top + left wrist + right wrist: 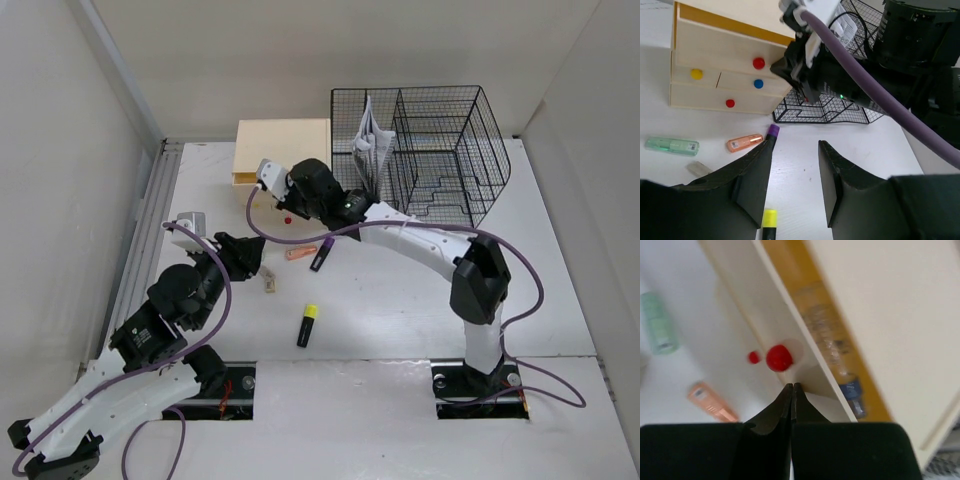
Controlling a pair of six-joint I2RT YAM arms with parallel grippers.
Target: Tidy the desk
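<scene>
The white desk [400,310] holds a yellow-capped highlighter [307,325], a purple-capped marker [322,258], an orange tube [300,253] and a small eraser [270,285]. My left gripper [255,258] is open and empty, high over the desk. In the left wrist view it [795,145] stands between the marker [772,131] and bare desk, with the highlighter [769,222] under its left finger. My right gripper [285,207] is shut, and its tips [791,386] touch a drawer front just below a red knob [779,358].
The beige drawer box [283,150] stands at the back, with coloured knobs on its front [725,65]. The black wire basket [420,150] beside it holds a cloth. A green tube [672,145] lies left of the orange tube [745,142]. Walls close in both sides.
</scene>
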